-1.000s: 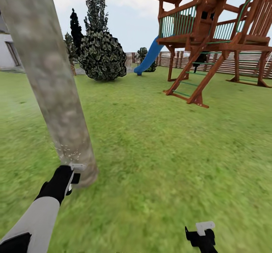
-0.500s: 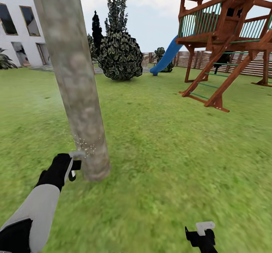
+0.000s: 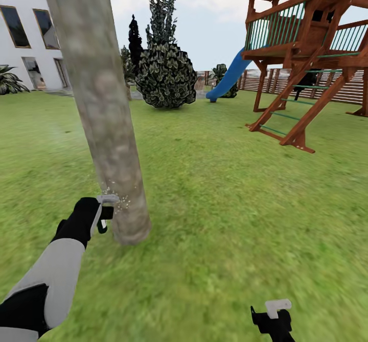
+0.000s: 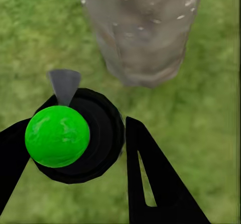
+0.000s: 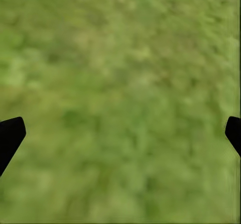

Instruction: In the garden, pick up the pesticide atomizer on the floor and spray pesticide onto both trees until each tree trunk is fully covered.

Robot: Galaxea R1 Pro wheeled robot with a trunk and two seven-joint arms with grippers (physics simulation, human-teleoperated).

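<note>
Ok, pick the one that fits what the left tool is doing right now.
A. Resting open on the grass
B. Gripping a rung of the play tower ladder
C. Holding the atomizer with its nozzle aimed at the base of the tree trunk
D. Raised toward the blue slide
C: the left tool is shut on the atomizer, and white specks dot the tree trunk low down, just ahead of its nozzle.

Camera: panned since a second ago; white house (image 3: 30,35) now at the left edge, play tower (image 3: 306,51) further right
Left gripper (image 3: 105,212): with the atomizer (image 4: 75,133), now nearer the tree trunk (image 3: 102,107)
White spray flecks (image 3: 120,199): still low, near the trunk's base
</note>
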